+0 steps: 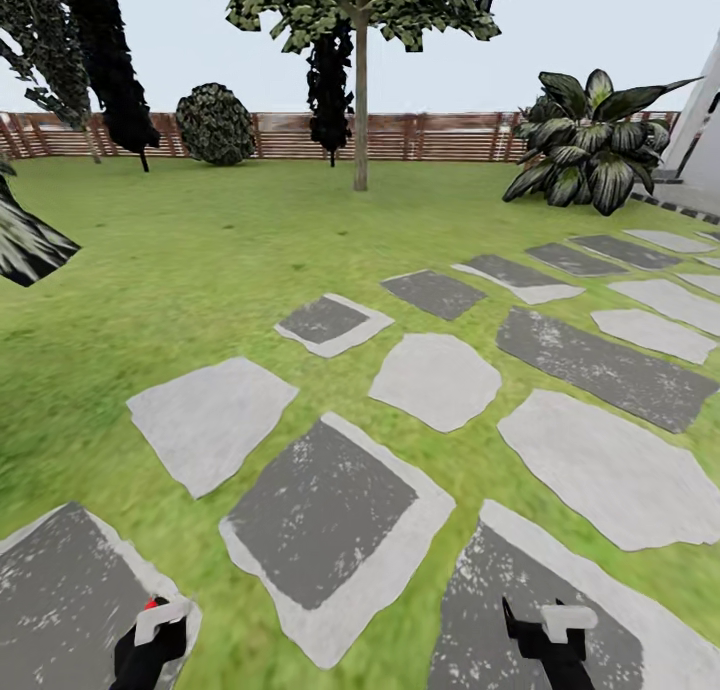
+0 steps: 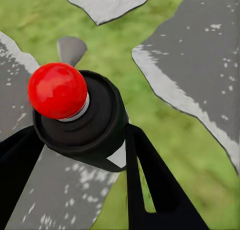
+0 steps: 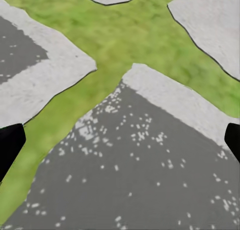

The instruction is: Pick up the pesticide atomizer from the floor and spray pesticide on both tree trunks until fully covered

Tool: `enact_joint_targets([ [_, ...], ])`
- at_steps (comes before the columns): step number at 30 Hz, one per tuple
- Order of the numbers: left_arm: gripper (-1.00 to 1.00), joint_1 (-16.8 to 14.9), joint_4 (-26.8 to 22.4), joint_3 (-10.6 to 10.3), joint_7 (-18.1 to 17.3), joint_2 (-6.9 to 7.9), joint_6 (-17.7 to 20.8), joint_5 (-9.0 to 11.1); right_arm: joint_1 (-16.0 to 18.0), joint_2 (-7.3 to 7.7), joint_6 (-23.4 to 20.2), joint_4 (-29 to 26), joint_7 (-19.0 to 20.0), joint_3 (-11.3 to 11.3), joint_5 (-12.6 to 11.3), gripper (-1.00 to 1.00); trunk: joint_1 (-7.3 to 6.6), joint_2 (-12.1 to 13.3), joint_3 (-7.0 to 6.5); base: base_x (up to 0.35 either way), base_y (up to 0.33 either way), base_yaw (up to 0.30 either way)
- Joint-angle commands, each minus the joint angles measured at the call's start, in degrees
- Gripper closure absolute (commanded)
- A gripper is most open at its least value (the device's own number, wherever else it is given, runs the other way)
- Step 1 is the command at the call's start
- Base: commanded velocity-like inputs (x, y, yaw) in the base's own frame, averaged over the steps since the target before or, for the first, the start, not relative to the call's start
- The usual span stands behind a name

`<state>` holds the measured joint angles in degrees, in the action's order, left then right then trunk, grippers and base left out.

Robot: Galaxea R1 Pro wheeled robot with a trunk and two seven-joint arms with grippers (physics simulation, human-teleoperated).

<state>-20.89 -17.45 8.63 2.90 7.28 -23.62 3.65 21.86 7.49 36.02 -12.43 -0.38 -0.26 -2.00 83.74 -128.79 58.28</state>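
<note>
Clamping pesticide atomizer (image 2: 80, 117) in left gripper (image 2: 82, 155), right gripper (image 3: 120, 140) spread empty, open lawn (image 1: 200, 240) ahead

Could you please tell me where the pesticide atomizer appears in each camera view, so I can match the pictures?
Head view: the pesticide atomizer sits at the bottom left, in the left gripper, its red tip up.
Left wrist view: the atomizer is close up, left of centre, between the black fingers.
Right wrist view: not in it.
Shared landmark: the grey stepping stones set in grass.
</note>
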Motion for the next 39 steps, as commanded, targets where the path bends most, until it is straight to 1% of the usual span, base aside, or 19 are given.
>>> enact_joint_targets([
  [1, 1.00, -0.03, 0.05, -0.19, 0.09, 0.02, -0.19, 0.38, 0.03, -0.01, 0.18, 0.04, 0.03, 0.00, -0.20, -1.00, 0.03, -0.01, 0.05, 0.338, 0.000, -0.002],
  [39, 1.00, -0.03, 0.05, -0.19, 0.09, 0.02, -0.19, 0.39, 0.03, -0.16, 0.10, 0.13, 0.12, 0.09, -0.14, -1.00, 0.03, -0.01, 0.05, 0.339, 0.000, 0.000],
])
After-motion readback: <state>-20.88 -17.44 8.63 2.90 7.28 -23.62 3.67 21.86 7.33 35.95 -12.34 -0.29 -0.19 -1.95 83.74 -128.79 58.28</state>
